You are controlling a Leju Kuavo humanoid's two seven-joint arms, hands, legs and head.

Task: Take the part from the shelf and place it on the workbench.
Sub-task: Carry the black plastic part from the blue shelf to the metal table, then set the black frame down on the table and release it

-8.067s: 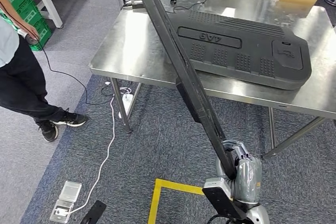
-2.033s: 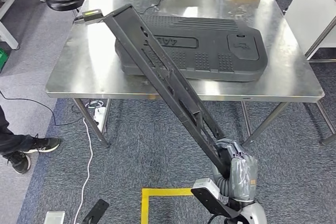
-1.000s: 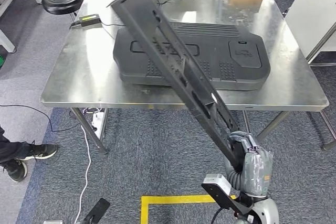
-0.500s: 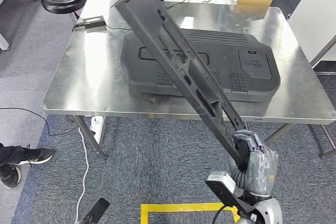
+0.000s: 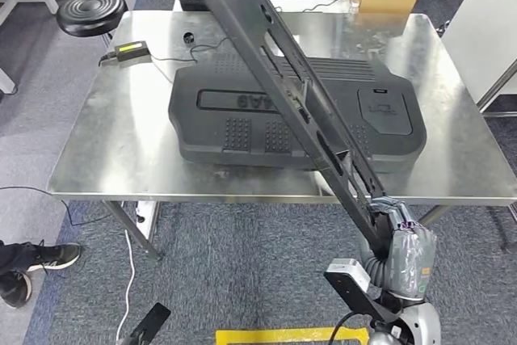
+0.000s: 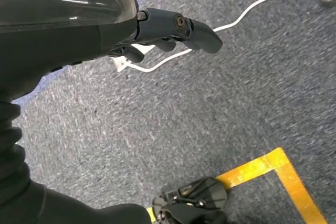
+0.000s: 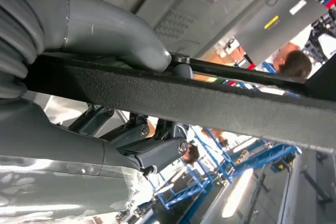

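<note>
Step in hand, as I judge it: carry done, placing not yet; the part (image 5: 287, 90), a long black frame, is gripped at its low end by the right hand (image 5: 390, 236) and slants up and away over the bench (image 5: 110, 151), its far end high above the back edge; it crosses over the big black panel (image 5: 244, 119) lying flat on the steel top, apparently w/o touching it, tho contact can't be ruled out from the head view. Right wrist view: thumb (image 7: 118, 35) pressed on one face of the part (image 7: 198, 103), fingers (image 7: 158, 153) curled under the other; firm hold. Left hand (image 6: 174, 27) hangs by the floor, fingers loosely apart, holding nothing.

Next move calls for lowering the part till it lies flat; the panel takes up most of the mid bench, so the bare strip at the front or left looks the likely spot, else it ends up resting on the panel; let go only once it's supported, since the long lever arm could swing or slide off the edge.
</note>
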